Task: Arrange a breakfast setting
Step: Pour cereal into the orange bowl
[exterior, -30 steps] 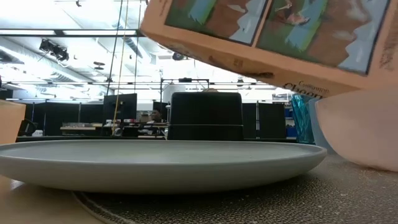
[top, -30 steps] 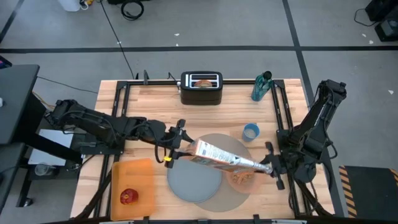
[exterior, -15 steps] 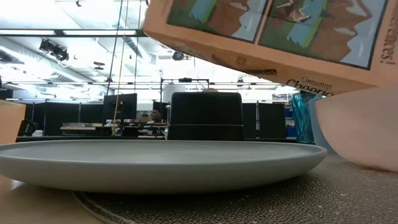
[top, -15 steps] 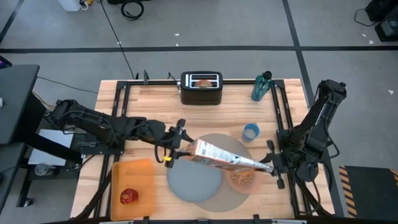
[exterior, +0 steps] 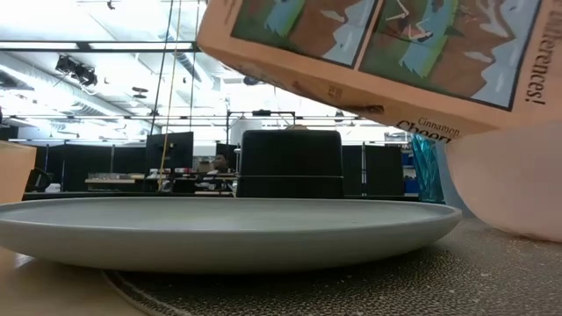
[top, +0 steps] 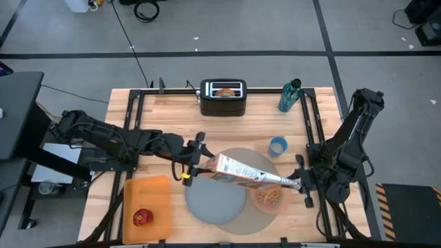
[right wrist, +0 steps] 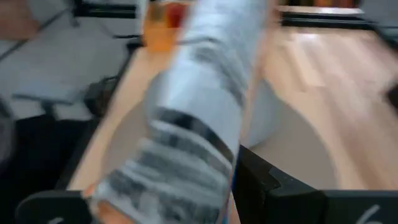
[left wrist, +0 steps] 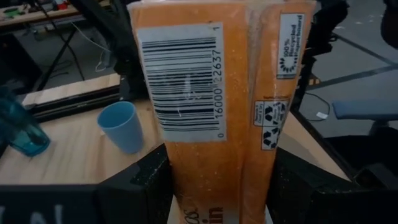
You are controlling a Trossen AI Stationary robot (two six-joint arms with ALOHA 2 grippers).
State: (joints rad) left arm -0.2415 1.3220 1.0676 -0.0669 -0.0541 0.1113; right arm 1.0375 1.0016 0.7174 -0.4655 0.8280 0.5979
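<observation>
Across the table's middle a cereal box hangs tilted, its long axis running from the left gripper down toward the right gripper. Left fingers are pressed against the box's base end on both flanks, clamping it. At the far end, the right gripper pinches the silvery inner bag that protrudes from the box mouth; its jaws are narrowing on it. That mouth sits directly over the pink bowl, which already holds cereal and rests on the grey mat beside the blue-grey plate. The apple lies on the orange board, well apart, nearer the left arm. Against the earlier frames, the box is rotated slightly in the low view, and the bowl shows more cereal.
</observation>
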